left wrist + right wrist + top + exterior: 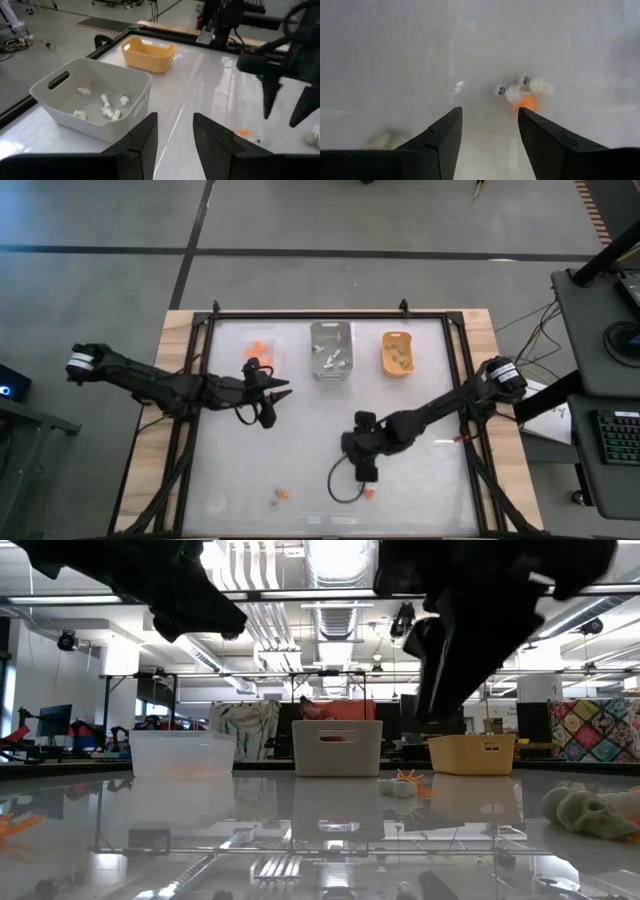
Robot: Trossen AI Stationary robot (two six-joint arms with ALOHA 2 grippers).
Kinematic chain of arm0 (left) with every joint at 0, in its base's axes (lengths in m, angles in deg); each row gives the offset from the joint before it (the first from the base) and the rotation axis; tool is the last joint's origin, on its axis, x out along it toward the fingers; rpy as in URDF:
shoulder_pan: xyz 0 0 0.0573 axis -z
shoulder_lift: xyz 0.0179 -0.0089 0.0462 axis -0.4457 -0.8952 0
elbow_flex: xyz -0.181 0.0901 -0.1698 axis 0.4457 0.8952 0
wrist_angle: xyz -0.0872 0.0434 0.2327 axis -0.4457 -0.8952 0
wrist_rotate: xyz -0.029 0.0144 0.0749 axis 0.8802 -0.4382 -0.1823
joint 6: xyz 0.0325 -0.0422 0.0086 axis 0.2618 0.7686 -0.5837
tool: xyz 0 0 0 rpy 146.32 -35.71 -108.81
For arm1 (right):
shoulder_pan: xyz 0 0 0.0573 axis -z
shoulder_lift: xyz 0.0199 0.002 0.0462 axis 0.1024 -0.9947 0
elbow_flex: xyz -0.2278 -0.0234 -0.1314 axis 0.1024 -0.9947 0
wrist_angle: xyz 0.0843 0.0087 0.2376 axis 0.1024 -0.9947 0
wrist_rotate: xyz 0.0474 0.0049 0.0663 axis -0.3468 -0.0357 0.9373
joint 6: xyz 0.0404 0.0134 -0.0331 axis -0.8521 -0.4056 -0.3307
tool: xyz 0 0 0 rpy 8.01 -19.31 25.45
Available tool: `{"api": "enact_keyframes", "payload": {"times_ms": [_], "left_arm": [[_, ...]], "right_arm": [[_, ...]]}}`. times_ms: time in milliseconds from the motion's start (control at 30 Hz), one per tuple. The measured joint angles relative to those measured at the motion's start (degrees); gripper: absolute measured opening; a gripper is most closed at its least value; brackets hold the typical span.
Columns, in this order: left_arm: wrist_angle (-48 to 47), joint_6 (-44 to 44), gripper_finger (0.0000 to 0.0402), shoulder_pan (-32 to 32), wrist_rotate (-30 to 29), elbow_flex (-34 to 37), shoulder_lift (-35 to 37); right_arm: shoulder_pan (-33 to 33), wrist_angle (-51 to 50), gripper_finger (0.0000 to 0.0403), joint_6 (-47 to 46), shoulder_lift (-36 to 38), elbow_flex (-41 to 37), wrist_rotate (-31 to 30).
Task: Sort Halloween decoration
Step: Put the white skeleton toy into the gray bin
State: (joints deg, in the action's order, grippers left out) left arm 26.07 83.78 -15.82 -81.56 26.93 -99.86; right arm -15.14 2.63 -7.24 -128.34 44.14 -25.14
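No text, label, brand or number can be read in any view — the trays, the bench and the arms carry no legible marking, and anything printed in the room behind is too small or blurred to make out

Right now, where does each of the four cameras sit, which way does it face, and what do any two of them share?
High view: above the table, looking straight down; both arms show, left gripper and right gripper.
Low view: at table-top height, looking level across at the clear tray; both arms hang in from above.
Left wrist view: on the left arm, facing the grey tray and yellow tray; its own open jaws show.
Right wrist view: on the right arm, facing down at a white-and-orange trinket; its own open jaws show.
Shared: the high, low and left wrist views all show the grey and yellow trays.
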Motion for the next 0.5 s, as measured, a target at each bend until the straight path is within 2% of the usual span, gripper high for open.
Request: {"api": "enact_keyframes", "payload": {"times_ms": [200, 500], "left_arm": [[1.77, 0.57, 0.0107, 1.30, 0.03, 0.00, -2.79], [4.03, 0.60, 0.0107, 1.69, 0.03, 0.00, -3.99]], "right_arm": [[0.07, 4.15, 0.0181, 8.24, -0.79, -0.36, -12.80], [1.63, 7.32, 0.0157, 18.13, -5.10, -0.45, -13.33]]}}
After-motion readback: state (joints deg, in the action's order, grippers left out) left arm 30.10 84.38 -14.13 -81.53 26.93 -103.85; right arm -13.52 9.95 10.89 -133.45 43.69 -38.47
